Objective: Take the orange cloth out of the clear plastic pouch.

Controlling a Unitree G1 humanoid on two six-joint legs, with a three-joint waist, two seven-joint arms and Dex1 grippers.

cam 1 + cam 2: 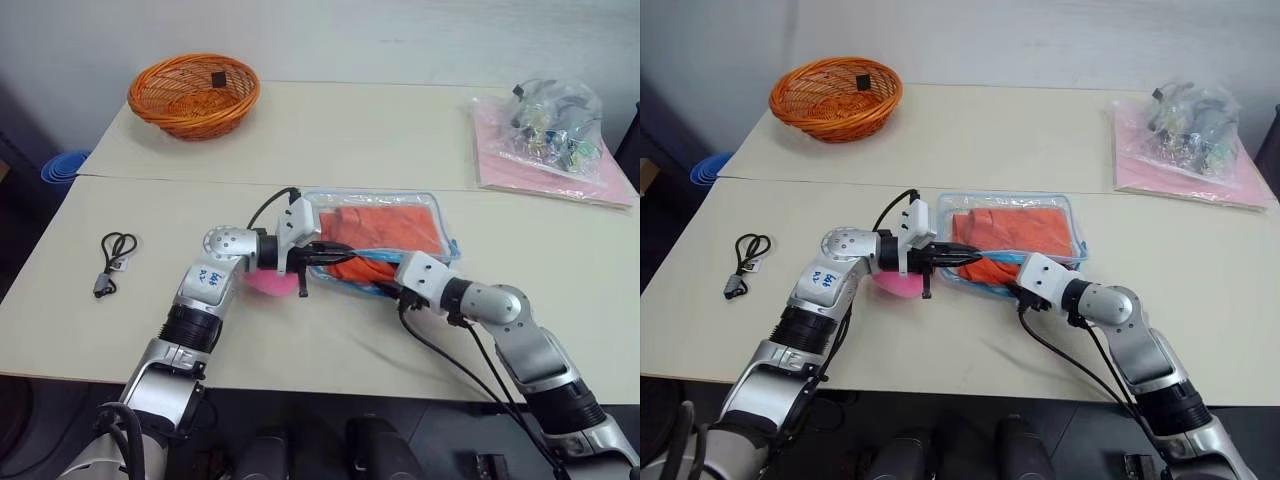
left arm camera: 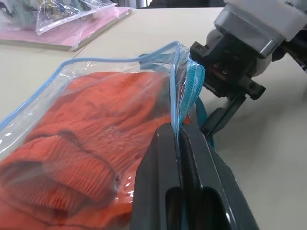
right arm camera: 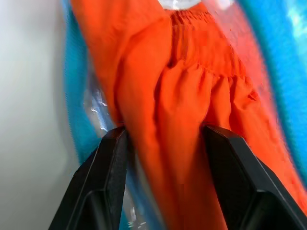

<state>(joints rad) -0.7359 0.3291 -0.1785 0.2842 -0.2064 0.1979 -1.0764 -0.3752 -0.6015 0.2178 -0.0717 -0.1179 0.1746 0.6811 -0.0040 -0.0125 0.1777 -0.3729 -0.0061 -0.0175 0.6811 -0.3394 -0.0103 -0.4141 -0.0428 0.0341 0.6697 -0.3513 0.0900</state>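
Note:
The clear plastic pouch (image 1: 432, 212) with light-blue trim lies flat at the table's middle, and the orange cloth (image 1: 395, 225) is bunched inside it. My left gripper (image 2: 178, 129) is shut on the pouch's blue-trimmed edge (image 2: 188, 84) at the near corner, holding that edge raised. My right gripper (image 3: 165, 136) has come in at the pouch's near side, open. A fold of the orange cloth (image 3: 192, 96) fills the gap between its two fingers (image 3: 108, 177). The blue trim runs along both sides of that fold.
A pink plush (image 1: 268, 282) lies under my left wrist. An orange wicker basket (image 1: 193, 95) stands at the far left. A black cable (image 1: 115, 258) lies at the left. A clear bag of small items (image 1: 555, 120) rests on a pink sheet (image 1: 600, 180) at the far right.

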